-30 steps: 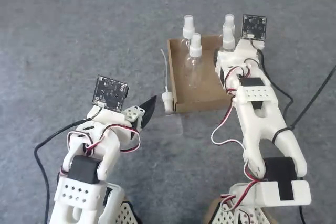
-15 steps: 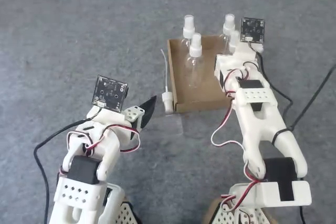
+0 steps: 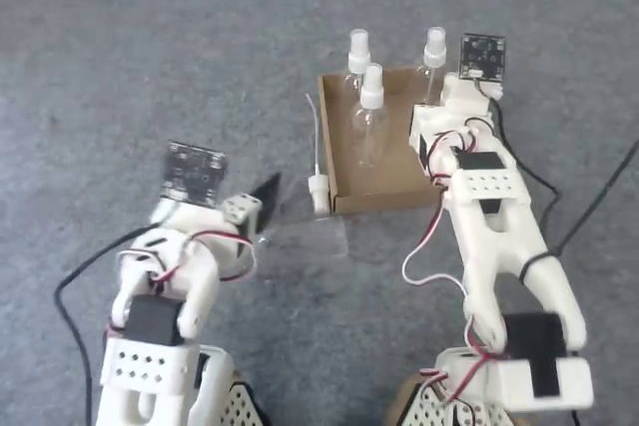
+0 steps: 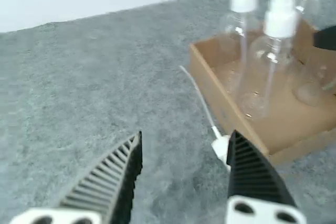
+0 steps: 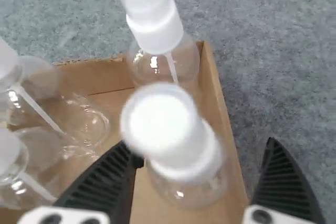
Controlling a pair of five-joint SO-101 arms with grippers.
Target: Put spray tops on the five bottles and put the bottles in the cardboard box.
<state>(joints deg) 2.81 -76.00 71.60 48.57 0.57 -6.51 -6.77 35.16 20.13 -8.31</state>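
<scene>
Standing in the brown cardboard box (image 3: 384, 203), one clear capped plastic bottle (image 5: 178, 145) sits between the right fingers (image 5: 100, 182), spread wide, holding nothing. Left fingers (image 4: 252, 171) gape empty near a loose white spray top (image 3: 319, 188) beside the box.

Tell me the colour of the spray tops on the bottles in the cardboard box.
White; the spray tops show best in the right wrist view.

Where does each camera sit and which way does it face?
High view: above the table, looking down on both arms and the cardboard box.
Left wrist view: on the left arm, facing the box past its own open fingers.
Right wrist view: on the right arm, looking down into the box; own fingers flank a capped bottle.
Shared: all show the box.
</scene>
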